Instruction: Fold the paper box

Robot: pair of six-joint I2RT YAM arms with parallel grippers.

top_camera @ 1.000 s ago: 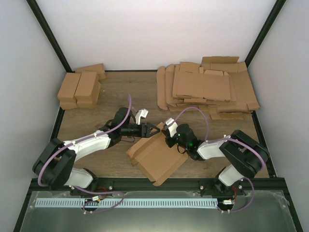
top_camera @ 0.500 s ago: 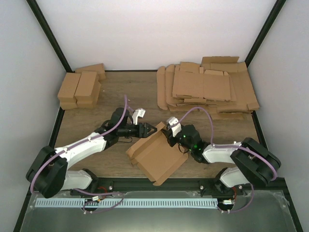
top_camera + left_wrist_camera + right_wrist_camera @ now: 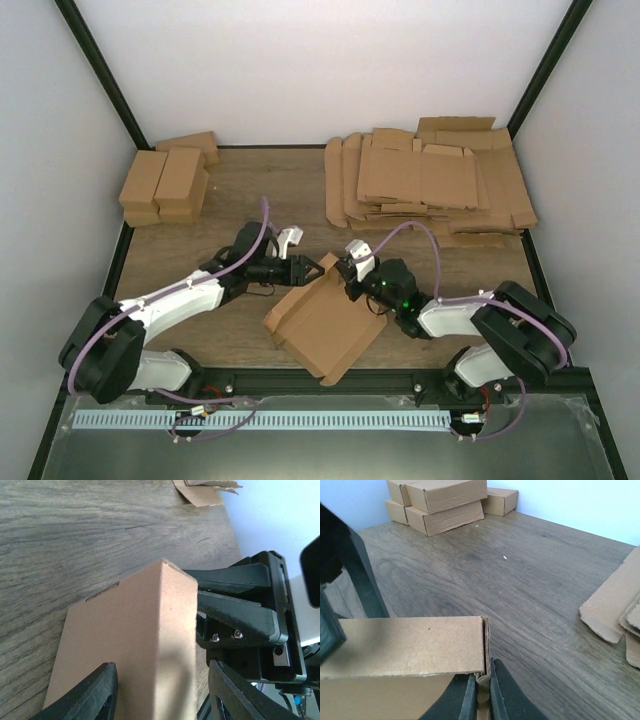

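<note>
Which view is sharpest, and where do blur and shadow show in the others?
Top view: sharp, evenly lit. Left wrist view: the left gripper is blurred and a soft shadow lies on the paper box. Right wrist view: the right gripper is blurred, the far stacked boxes clear.

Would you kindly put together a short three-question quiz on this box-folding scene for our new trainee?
1. True or false: the right pincer is shut on an upright wall of the paper box.
2. In the top view, the finished boxes stand: A) at the far left; B) at the far right; C) by the arm bases.
3. Fill in the gap: the left pincer has its jaws ____, with a corner of the paper box between them.

Key: 1 true; 2 A; 3 open.
</note>
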